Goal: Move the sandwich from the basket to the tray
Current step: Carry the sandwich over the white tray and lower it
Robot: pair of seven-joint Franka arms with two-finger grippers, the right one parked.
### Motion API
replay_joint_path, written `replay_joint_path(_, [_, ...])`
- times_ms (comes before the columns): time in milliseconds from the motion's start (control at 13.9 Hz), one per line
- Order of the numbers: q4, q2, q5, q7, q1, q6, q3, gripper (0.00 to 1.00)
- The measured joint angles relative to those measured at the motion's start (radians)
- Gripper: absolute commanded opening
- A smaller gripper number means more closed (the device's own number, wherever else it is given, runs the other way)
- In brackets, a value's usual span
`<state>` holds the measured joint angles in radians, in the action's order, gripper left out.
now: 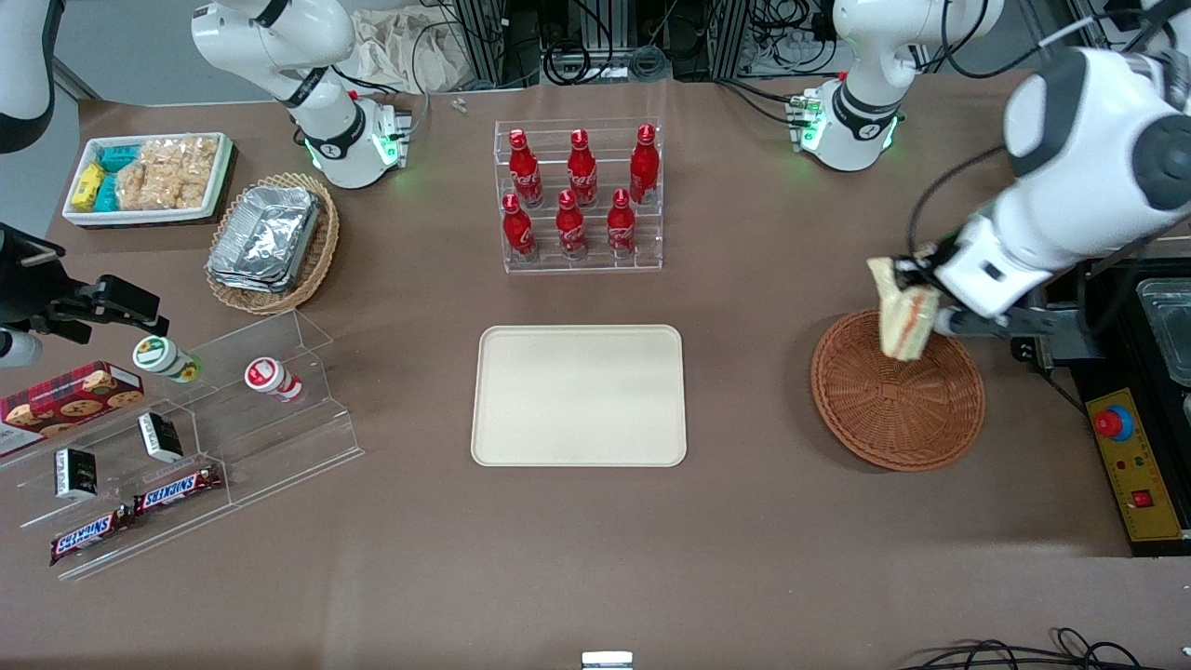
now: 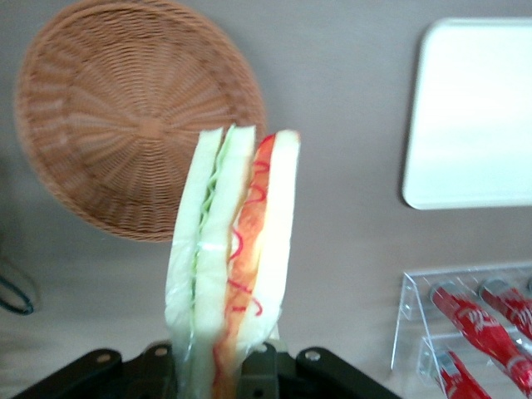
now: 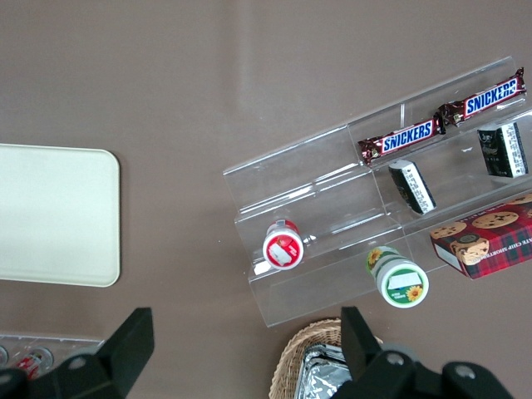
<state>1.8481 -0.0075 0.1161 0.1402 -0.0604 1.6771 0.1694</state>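
My left gripper (image 1: 916, 284) is shut on the sandwich (image 1: 903, 314), a wedge of pale bread with orange-red and green filling. It holds the sandwich in the air above the rim of the round reddish-brown basket (image 1: 897, 393). In the left wrist view the sandwich (image 2: 233, 258) stands clamped between the gripper (image 2: 214, 370), with the basket (image 2: 125, 108) empty below. The cream-beige tray (image 1: 579, 395) lies bare at the table's middle and also shows in the left wrist view (image 2: 474, 112) and the right wrist view (image 3: 54, 214).
A clear rack of red cola bottles (image 1: 579, 195) stands farther from the front camera than the tray. Toward the parked arm's end are a tan basket with foil containers (image 1: 270, 244), a white snack tray (image 1: 149, 177) and a clear stepped stand (image 1: 195, 437). A control box (image 1: 1140, 465) sits beside the basket.
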Motion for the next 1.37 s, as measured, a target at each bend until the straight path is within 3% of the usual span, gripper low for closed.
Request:
replay_joint_path(288, [0.003,0.07,0.003,0.218,-0.01,0.066,0.196,0.0])
replay_joint_path(505, [0.005,0.197,0.0,0.344,-0.03,0.232,0.27,0.0])
replay_joint_path(865, [0.003,0.375,-0.067,0.534,-0.144,0.538,0.278,0.0])
replay_joint_path(1009, [-0.003,0.437,-0.126,0.558,-0.175,0.621,0.278,0.0])
replay_joint_path(1369, [-0.1,0.616,-0.307,0.676,-0.21,0.648,0.278,0.0])
